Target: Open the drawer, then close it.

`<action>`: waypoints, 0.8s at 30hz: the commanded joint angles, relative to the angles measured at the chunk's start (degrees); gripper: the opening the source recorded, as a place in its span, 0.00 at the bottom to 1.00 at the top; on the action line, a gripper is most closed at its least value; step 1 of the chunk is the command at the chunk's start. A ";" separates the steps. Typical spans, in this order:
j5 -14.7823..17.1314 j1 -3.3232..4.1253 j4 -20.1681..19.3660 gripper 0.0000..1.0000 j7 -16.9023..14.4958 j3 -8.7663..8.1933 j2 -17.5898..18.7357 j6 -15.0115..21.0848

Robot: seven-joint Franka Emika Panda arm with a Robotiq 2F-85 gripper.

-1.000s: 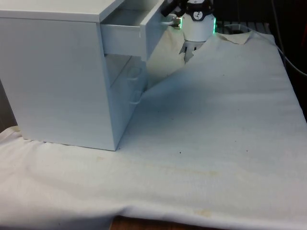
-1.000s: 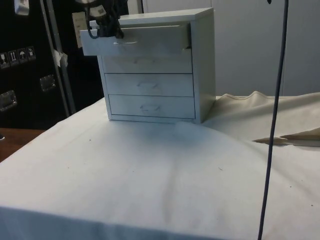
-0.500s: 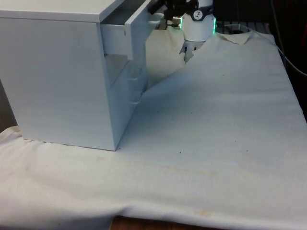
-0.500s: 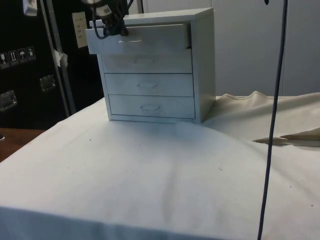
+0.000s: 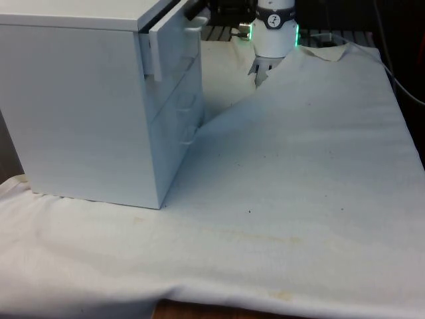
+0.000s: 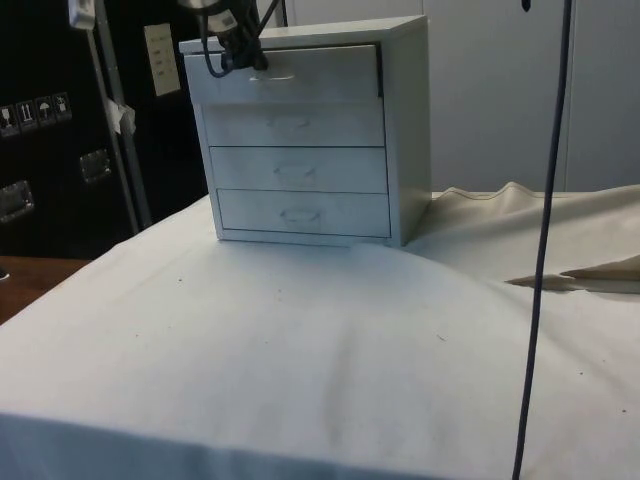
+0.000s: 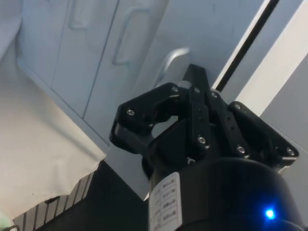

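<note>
The claw (image 7: 195,72) is clenched: in the wrist view we see its two black fingers pressed together into one narrow tip, with nothing visible between them. That tip sits right at the curved metal handle (image 7: 168,60) of the top drawer (image 7: 144,38). We cannot tell whether it touches the handle or only lies just beside it.

In the front view the claw (image 5: 202,12) is at the twelve o'clock edge of the scene. It is level with the top drawer (image 5: 174,40) and next to its handle (image 5: 194,22).

The drawer belongs to a white chest of drawers (image 5: 80,100). The chest stands on the white cloth (image 5: 299,166) toward ten o'clock of the table in the front view, with its plain side turned to that camera. The top drawer is almost shut, its front panel standing slightly proud of the chest.

In the side view the chest (image 6: 405,130) faces us at about twelve o'clock. The claw (image 6: 245,60) is at the eleven o'clock corner of the top drawer (image 6: 320,80), with a thin dark gap along the drawer's three o'clock edge. The three lower drawers (image 6: 300,170) sit flush. A dark cable (image 6: 545,250) hangs at three o'clock of the chest, in front of the cloth (image 6: 300,350).
</note>
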 commanded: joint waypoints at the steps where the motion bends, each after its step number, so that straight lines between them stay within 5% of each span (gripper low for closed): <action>1: -0.40 -0.46 -0.63 0.00 -0.52 -0.29 -0.23 1.43; 2: 0.00 -0.06 -0.11 0.00 -0.17 -0.17 0.00 0.29; 4: -0.40 -0.63 -0.80 0.00 -0.86 -0.69 -0.17 1.83; 13: -0.40 -1.03 -1.32 0.00 -2.12 -2.18 -0.17 3.09; 24: 1.38 -0.17 -0.11 0.00 -2.06 -1.15 -1.83 1.15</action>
